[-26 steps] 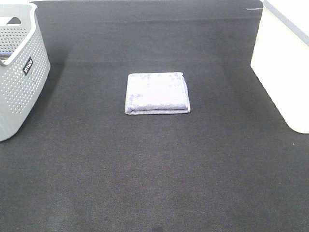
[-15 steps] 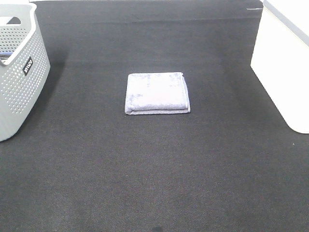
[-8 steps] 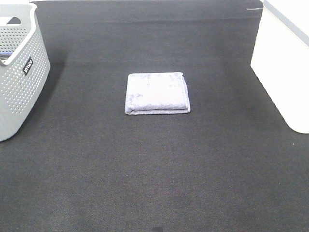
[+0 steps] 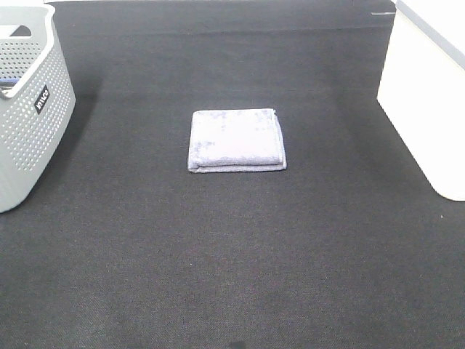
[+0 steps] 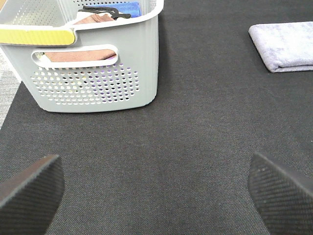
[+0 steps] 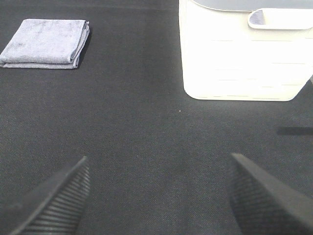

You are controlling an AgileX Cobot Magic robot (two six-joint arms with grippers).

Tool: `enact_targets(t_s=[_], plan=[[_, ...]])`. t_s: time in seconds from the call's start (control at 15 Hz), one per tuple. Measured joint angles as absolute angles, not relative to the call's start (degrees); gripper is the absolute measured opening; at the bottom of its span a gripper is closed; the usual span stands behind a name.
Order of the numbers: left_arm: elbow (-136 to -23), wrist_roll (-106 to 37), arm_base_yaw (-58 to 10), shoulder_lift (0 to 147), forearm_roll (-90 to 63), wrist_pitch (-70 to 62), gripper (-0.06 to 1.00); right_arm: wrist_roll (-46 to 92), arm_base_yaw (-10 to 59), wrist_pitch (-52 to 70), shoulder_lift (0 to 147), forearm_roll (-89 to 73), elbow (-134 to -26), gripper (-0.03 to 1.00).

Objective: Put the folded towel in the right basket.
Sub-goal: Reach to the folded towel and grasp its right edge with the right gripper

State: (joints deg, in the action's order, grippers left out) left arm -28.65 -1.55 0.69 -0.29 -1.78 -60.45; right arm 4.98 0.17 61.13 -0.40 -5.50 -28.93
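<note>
A folded lavender towel (image 4: 236, 139) lies flat on the black mat at the middle of the exterior view. It also shows in the left wrist view (image 5: 286, 45) and the right wrist view (image 6: 46, 42). The right basket (image 4: 429, 102) is white and solid-walled, at the right edge; it shows in the right wrist view (image 6: 244, 58). My left gripper (image 5: 154, 188) is open and empty, well short of the towel. My right gripper (image 6: 159, 193) is open and empty, between towel and white basket. Neither arm shows in the exterior view.
A grey perforated basket (image 4: 29, 109) stands at the left edge; the left wrist view (image 5: 93, 68) shows cloths inside it. The black mat (image 4: 232, 254) covers the table.
</note>
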Motion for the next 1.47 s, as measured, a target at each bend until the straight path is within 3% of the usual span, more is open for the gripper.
enact_targets(t_s=[1.47], plan=[[-28.6,-1.5,0.7,-0.3,-1.8,-60.4,0.97,5.0,0.2,61.1,-0.4,-5.5,-28.9,0.73]])
